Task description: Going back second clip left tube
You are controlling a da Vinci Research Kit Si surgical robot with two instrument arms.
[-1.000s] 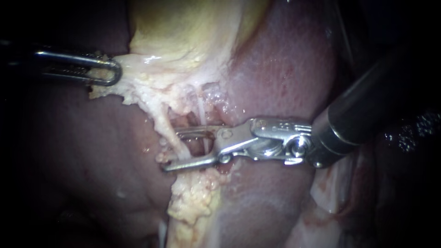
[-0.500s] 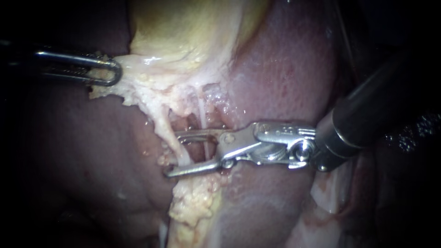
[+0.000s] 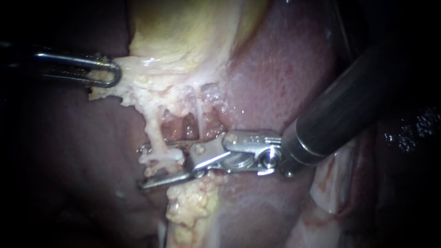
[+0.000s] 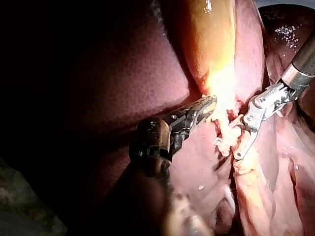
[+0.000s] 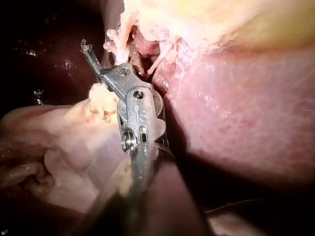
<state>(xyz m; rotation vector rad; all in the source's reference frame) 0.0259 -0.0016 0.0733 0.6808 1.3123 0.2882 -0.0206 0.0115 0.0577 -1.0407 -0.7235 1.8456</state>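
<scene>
Straddling the left tube (image 3: pixel 155 133), the end effector of the right instrument (image 3: pixel 143 166) stands spread. One jaw lies across the tube's lower end and the other sits below it. A clear gap shows between them, and they do not pinch the tube. The tube's pale, lumpy foot sits in that gap, against the upper jaw. The jaws point toward the left of the endoscope view. Behind their hinge the dark shaft (image 3: pixel 340 115) climbs away to the upper right. In the right wrist view the same end effector (image 5: pixel 106 49) reaches ahead into the whitish strands, one slim jaw standing free beside them.

The left tube runs down from the ragged pale tissue (image 3: pixel 138 87) under the gallbladder (image 3: pixel 183 32) and ends between the jaws. Just beside it, toward the shaft, a thin strand (image 3: pixel 199 115) hangs straight down. A small reddish hollow lies between the two. Below the jaws lies a fatty lump (image 3: pixel 190 202). The liver (image 3: pixel 275 69) spreads on both sides.

Well apart, at the left edge, the end effector of the left instrument (image 3: pixel 117 73) is pressed together on the pale tissue at the gallbladder's lower edge. It holds that tissue from two sides. The left wrist view shows the same grip (image 4: pixel 209 103), with the right instrument's jaws near it.
</scene>
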